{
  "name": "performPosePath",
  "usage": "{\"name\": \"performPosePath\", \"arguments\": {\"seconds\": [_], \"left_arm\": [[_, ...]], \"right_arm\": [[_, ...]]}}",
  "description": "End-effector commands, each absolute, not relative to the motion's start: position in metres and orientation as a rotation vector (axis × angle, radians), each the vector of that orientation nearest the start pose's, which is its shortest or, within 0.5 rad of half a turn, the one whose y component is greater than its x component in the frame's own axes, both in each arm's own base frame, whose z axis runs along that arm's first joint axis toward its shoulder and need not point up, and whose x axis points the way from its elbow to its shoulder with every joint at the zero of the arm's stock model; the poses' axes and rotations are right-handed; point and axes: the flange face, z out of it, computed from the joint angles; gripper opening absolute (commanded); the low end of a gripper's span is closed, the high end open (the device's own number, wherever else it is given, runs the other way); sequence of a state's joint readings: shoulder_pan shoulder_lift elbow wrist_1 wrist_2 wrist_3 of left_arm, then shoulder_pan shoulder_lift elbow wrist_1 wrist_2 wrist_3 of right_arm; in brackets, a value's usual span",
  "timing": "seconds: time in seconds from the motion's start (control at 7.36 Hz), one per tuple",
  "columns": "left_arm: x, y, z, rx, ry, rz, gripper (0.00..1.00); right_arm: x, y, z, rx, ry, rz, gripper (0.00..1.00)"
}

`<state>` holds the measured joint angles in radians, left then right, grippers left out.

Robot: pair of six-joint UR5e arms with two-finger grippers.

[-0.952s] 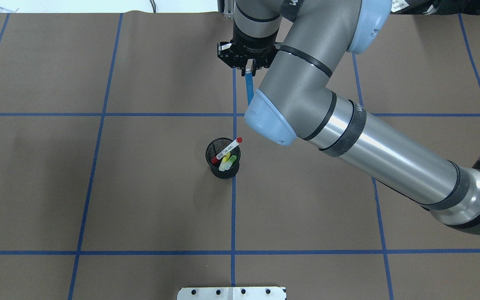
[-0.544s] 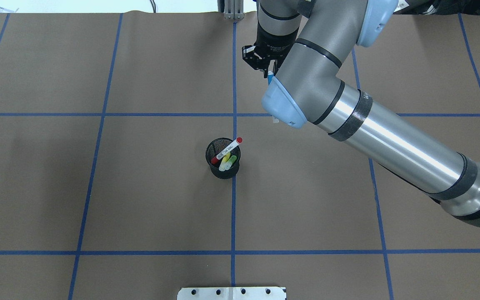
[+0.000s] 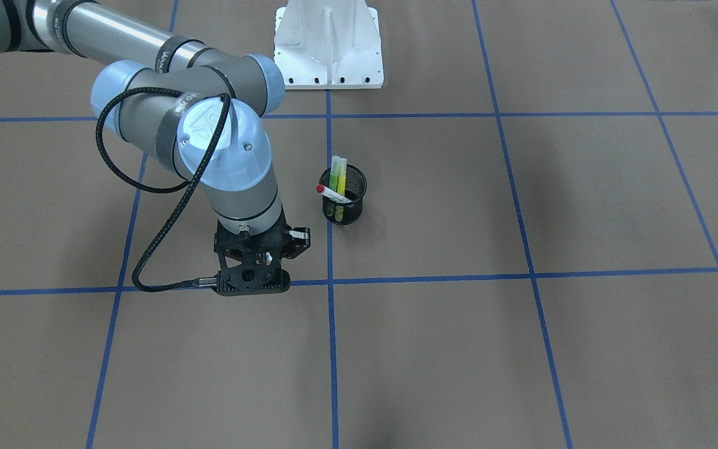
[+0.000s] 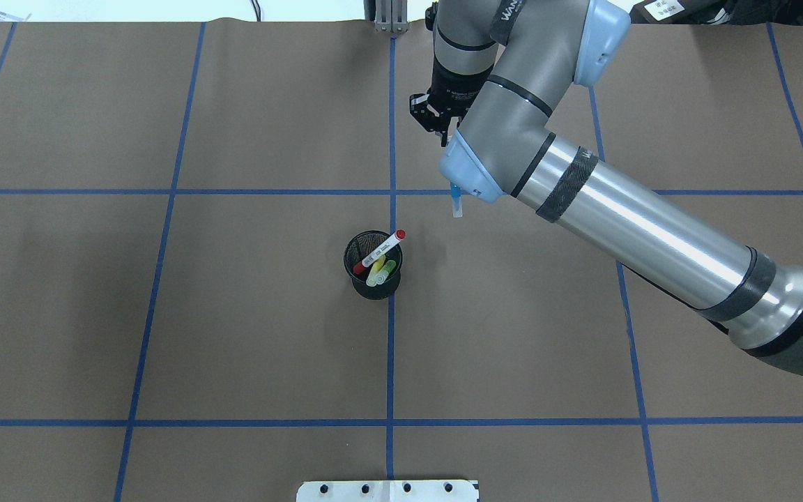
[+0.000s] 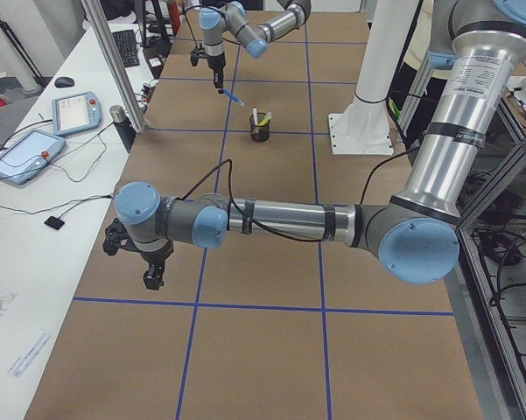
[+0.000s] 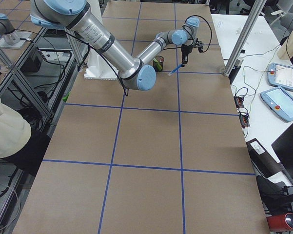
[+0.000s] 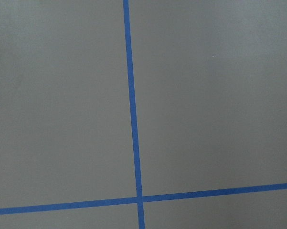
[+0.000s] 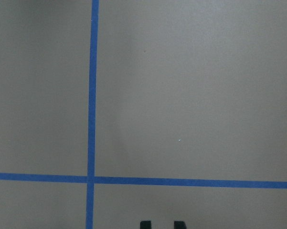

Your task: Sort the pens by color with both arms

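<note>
Right gripper [image 4: 445, 131] hangs over the far middle of the table [image 4: 234, 314] in the overhead view, black fingers pointing down. The arm's blue elbow cap hides most of the blue pen [image 4: 456, 202]. Its lower end and pale cap poke out at six o'clock from the gripper, about one o'clock from the black mesh cup [image 4: 373, 291]. That cup holds the white pen with red ends [image 4: 382, 251], the yellow pen [image 4: 375, 273] and the green pen [image 4: 389, 266].

From the right side, the blue pen slants down from just below the fingertips.

The right wrist view shows only two fingertips [image 8: 145, 224], narrowly apart; whether they are clenched or released cannot be told.

From the left side, the left gripper [image 5: 150, 273] hovers well above the table; whether it is open or closed cannot be told either.
</note>
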<state>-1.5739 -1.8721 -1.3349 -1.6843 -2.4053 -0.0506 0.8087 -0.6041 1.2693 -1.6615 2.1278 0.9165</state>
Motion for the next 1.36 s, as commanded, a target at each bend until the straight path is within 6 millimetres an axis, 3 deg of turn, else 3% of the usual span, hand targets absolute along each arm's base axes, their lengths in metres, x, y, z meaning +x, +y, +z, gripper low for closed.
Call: {"name": "performPosePath", "arguments": {"seconds": [0.0,0.27,0.41,1.22], "left_arm": [[-0.062,-0.625,0.594,0.145,0.833,0.022,0.99],[-0.061,-0.622,0.598,0.141,0.831,0.023,0.99],[-0.061,-0.622,0.599,0.139,0.83,0.022,0.99],[-0.061,-0.621,0.599,0.141,0.83,0.024,0.99]], "right_arm": [[-0.495,-0.626,0.196,-0.095,-0.785,-0.005,0.0],[-0.516,-0.616,0.223,-0.112,-0.834,0.009,0.0],[-0.522,-0.612,0.227,-0.115,-0.845,0.021,0.0],[-0.528,-0.608,0.23,-0.128,-0.84,0.031,0.0]]}}
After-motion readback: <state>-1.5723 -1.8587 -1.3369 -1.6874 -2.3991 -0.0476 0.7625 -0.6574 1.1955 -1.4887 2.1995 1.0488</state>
